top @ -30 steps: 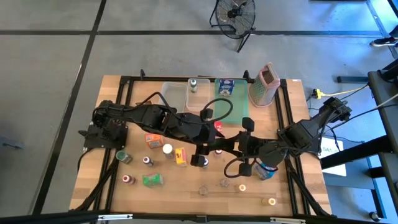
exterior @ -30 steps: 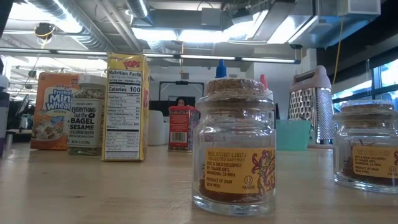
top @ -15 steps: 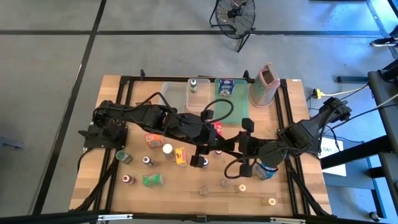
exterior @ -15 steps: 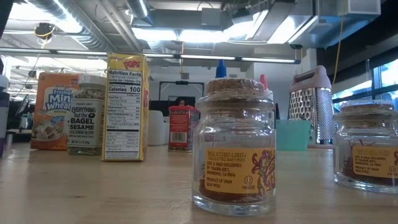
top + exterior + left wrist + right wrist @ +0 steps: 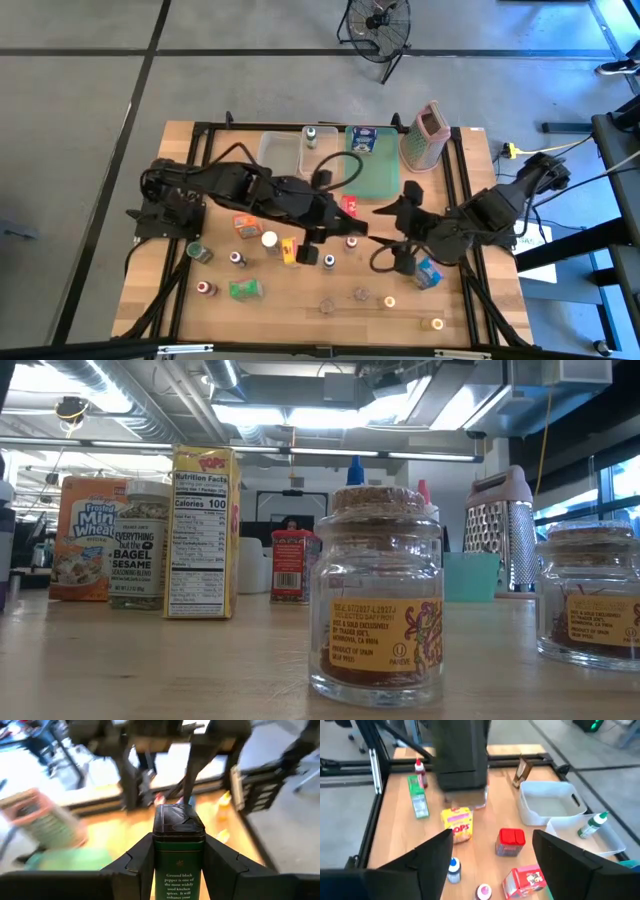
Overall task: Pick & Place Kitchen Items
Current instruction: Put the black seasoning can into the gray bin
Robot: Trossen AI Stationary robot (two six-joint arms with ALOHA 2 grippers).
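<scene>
A dark tin of ground black pepper (image 5: 178, 851) with a black lid stands upright between the fingers of the left gripper (image 5: 178, 870), which pinches it on both sides above the middle of the table (image 5: 270, 315). The right gripper (image 5: 492, 851) hangs with its fingers spread wide and nothing between them, over a red jar (image 5: 510, 841), a yellow box (image 5: 457, 824) and a red-and-white box (image 5: 525, 881). Beyond these sit two clear tubs: one (image 5: 550, 806) holds nothing I can see, the next (image 5: 605, 837) a white bottle with a green cap (image 5: 592, 825). At table height, a cork-stoppered glass jar (image 5: 378, 595) shows reddish threads at its bottom.
</scene>
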